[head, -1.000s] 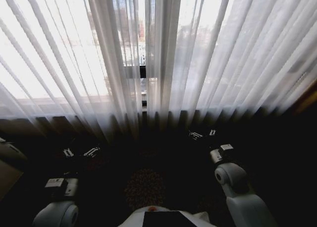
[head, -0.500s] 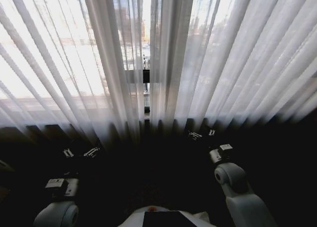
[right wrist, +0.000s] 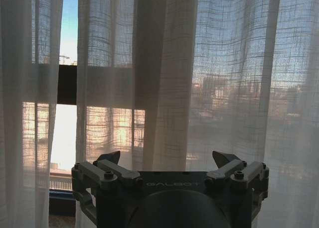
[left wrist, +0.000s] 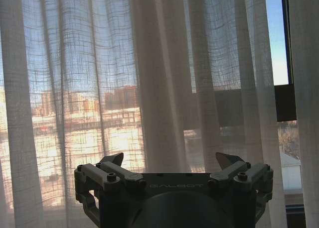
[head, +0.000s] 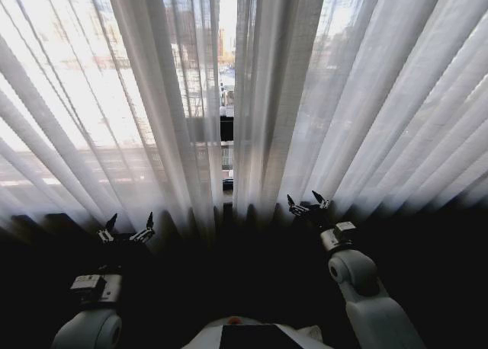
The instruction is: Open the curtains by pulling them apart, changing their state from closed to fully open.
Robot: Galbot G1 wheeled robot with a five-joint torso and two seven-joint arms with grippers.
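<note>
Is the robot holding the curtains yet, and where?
No, nothing is held. The left gripper and right gripper are both open, just in front of the curtains.

The dark floor (head: 229, 269) runs from the robot's white torso (head: 252, 335) out to the window. It lies so deep in shadow that its material and pattern cannot be made out. Along its far edge, the scalloped lower hems of the sheer, pleated white-to-cream curtains (head: 381, 120) come down to it in a wavy line across the room. Whether the fabric touches the floor or hangs just above it cannot be told. The daylight coming through the cloth ends at the hems, and the floor below them is near black.
</note>
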